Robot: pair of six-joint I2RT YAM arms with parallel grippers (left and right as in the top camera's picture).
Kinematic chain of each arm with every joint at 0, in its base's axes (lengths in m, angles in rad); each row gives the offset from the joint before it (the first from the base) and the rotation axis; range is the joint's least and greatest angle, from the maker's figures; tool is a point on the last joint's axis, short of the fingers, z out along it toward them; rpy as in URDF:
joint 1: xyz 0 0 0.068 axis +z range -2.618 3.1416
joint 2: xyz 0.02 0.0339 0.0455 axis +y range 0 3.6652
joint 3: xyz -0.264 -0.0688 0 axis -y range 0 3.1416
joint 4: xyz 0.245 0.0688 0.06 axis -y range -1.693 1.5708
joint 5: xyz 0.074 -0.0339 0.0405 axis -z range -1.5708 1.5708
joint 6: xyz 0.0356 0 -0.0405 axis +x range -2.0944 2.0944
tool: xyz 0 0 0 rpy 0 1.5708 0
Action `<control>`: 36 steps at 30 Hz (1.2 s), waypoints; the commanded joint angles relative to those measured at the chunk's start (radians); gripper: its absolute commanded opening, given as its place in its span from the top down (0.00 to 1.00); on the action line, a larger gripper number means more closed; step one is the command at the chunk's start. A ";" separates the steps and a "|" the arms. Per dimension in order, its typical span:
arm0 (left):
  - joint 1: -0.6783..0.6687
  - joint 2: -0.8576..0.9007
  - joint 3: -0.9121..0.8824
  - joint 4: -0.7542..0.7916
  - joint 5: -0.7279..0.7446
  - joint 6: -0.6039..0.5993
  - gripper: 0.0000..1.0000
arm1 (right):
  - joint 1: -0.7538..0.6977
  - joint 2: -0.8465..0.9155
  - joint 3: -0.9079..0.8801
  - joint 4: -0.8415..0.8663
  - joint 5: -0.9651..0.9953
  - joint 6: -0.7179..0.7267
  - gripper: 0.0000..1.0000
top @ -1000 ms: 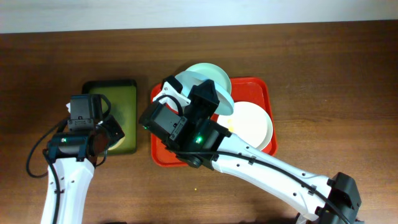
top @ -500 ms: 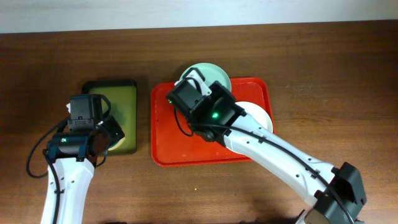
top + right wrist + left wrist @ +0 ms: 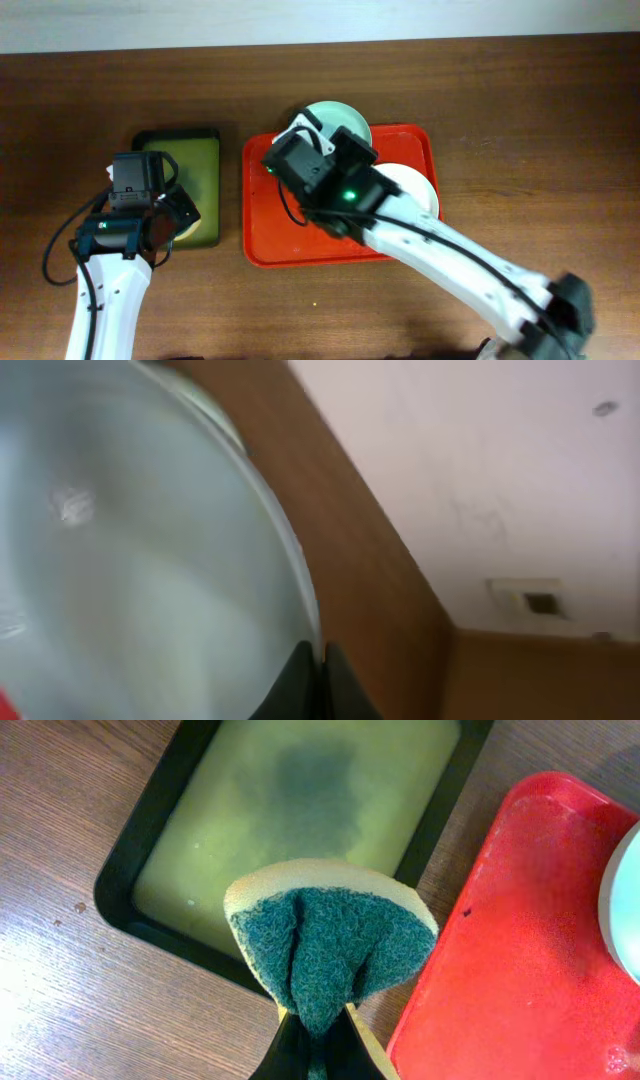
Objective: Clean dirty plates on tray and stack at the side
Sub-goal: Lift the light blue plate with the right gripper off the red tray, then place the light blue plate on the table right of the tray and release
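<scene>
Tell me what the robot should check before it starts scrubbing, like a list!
1. The sponge is pinched in the left fingers: ok.
2. The plate is gripped at its rim by the right fingers: ok.
3. The sponge touches the plate: not ok. It hangs over the olive-green tray, apart from the plate.
4. Where the smears sit on the plate: cannot tell, the close view is blurred.
5. Bare space on the red tray to work over: ok.
</scene>
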 commanded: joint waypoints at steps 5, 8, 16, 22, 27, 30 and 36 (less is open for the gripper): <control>0.005 -0.007 0.009 0.009 -0.014 -0.002 1.00 | 0.050 0.072 -0.024 0.060 0.424 -0.152 0.96; 0.005 -0.007 0.009 0.009 -0.014 -0.002 1.00 | 0.075 0.071 -0.024 0.073 0.426 -0.186 0.96; 0.005 -0.007 0.009 0.008 -0.015 -0.001 1.00 | 0.064 0.071 -0.024 0.056 0.256 0.031 0.96; 0.005 -0.007 0.008 0.005 -0.014 -0.001 1.00 | -0.177 0.072 -0.024 0.027 -0.562 0.298 0.96; 0.005 -0.007 0.008 0.005 -0.014 -0.001 1.00 | -0.440 0.063 -0.024 0.026 -0.983 0.303 0.96; 0.005 -0.007 0.008 0.005 -0.015 -0.001 1.00 | -0.592 0.063 -0.024 0.026 -1.168 0.302 0.96; 0.005 -0.002 0.008 0.005 -0.014 -0.001 1.00 | -0.990 0.064 -0.037 0.034 -1.356 0.302 0.96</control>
